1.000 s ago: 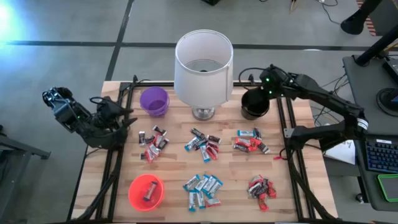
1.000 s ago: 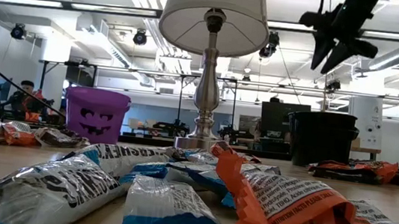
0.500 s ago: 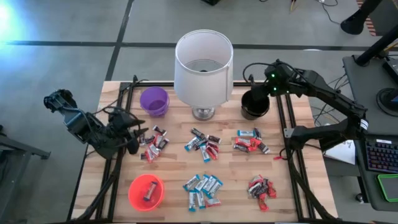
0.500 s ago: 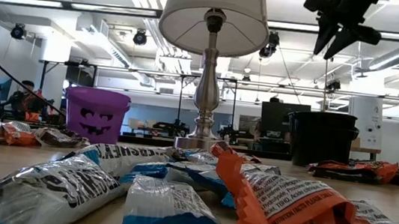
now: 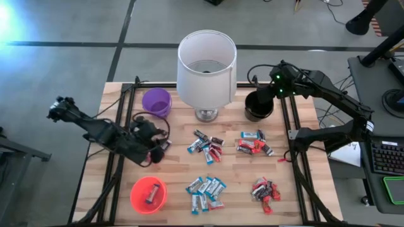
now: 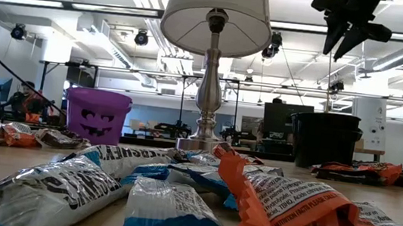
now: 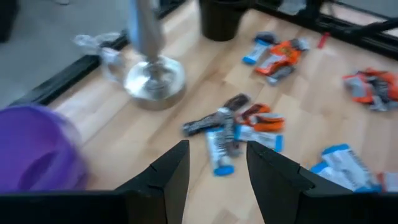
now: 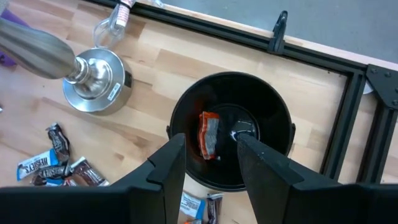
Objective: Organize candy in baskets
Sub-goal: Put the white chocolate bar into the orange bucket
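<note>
Lamp (image 5: pixel 206 69) centered at table's (image 5: pixel 303 189) far edge, between two baskets (image 5: pixel 156 101) (image 5: pixel 258 106); one candy (image 8: pixel 209 135) inside right one. Third basket (image 5: pixel 148 195) near-left, holding candy. Candy piles (image 5: pixel 205 192) scattered mid-table.

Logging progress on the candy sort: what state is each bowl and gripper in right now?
Round black bowl: upright, holds one orange-wrapped candy.
Round orange-red bowl: upright, one bar inside.
Round purple bowl: upright, empty.
Left gripper: jaws open, empty.
Right gripper: jaws open, empty, above black bowl.

High view looks down at a slant; low view sits at tabletop level — both share the lamp (image 5: pixel 206 66).
</note>
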